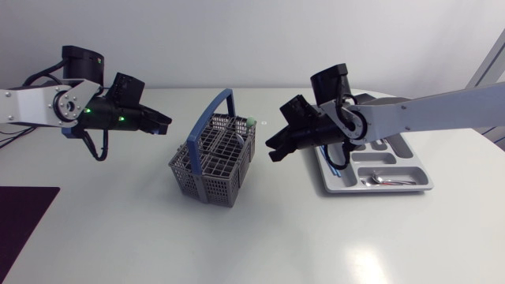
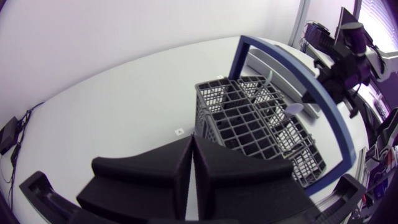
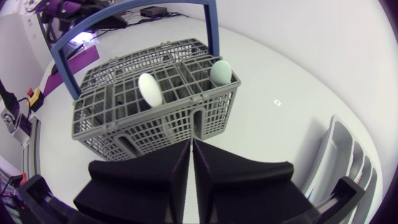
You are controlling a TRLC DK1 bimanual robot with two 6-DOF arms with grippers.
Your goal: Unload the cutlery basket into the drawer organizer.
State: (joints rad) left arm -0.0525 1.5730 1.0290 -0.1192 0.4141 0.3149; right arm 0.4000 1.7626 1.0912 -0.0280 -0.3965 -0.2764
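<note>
The grey cutlery basket [image 1: 207, 180] with its blue handle [image 1: 211, 110] stands mid-table. A white spoon [image 3: 149, 89] and a pale green spoon [image 3: 220, 73] stick up inside it. My left gripper [image 1: 164, 124] hovers shut and empty to the basket's left, pointing at it; the left wrist view shows its fingers [image 2: 191, 142] pressed together short of the basket [image 2: 208, 115]. My right gripper [image 1: 273, 151] hangs shut and empty just right of the basket, fingers [image 3: 191, 146] closed in front of the basket's wall [image 3: 155, 130]. The grey drawer organizer [image 1: 398, 150] lies at the right with spoons [image 1: 387, 180] in its near compartment.
A dark mat [image 1: 20, 221] lies at the table's front left corner. The right arm's links pass over the organizer's left side. The organizer's edge [image 3: 339, 155] shows beside the right gripper.
</note>
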